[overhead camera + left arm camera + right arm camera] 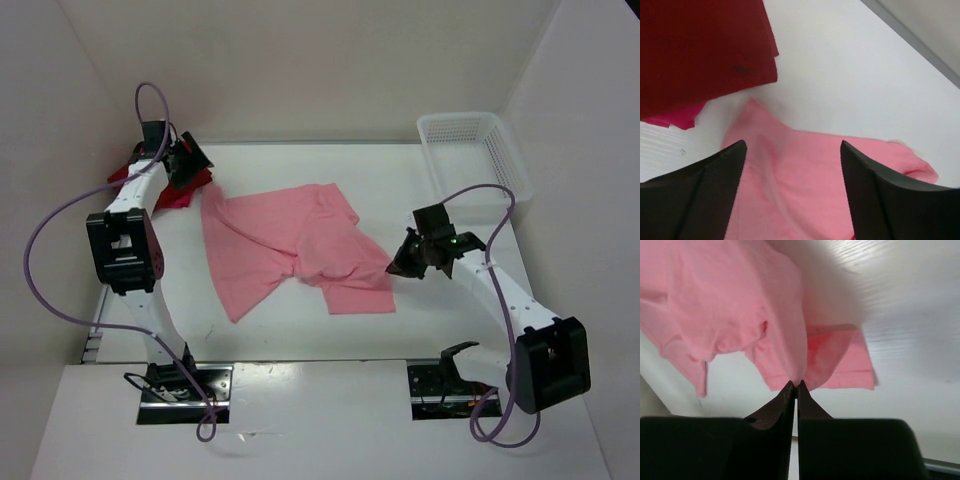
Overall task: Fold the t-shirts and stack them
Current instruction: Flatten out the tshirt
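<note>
Three shirts and one basket [462,118] on a white table [300,335].
- Right gripper [795,385]: at the pink shirt's [285,245] near right edge, jaws pinching a raised fold of it.
- Pink shirt: spread rumpled, mid-table.
- Left gripper [792,146]: over the pink shirt's far left corner, jaws spread wide.
- Dark red shirt [700,50]: just left of that corner, lying on the crimson shirt [677,120], whose edge peeks out beneath.
- Basket: well right of the pink shirt, at the far corner.
</note>
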